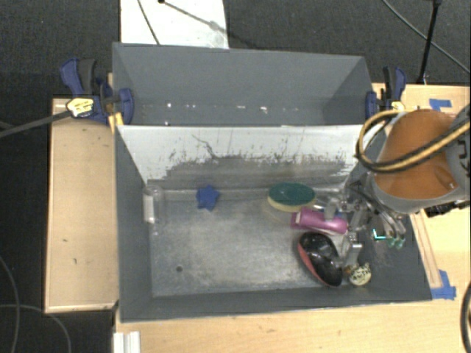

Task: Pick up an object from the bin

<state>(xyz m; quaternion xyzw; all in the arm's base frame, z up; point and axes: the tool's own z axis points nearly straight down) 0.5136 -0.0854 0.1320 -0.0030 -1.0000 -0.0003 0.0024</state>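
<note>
My gripper [352, 250] hangs low in the bin's front right corner. It is right beside the right edge of a black rounded thing with a red rim [318, 259] that lies on the bin floor. Just behind the gripper a magenta handle-shaped thing [319, 220] lies across, its right end under the gripper's body. A small pale round piece [360, 275] sits at the gripper's lower end; I cannot tell whether it is loose. A round pad with a dark green top and cream base [291, 195] rests against the back wall, left of the gripper.
A small blue crumpled thing [207, 197] lies at the back, left of centre. A clear little tube [149, 206] stands by the left wall. The arm with its orange cover and cables comes in over the right rim.
</note>
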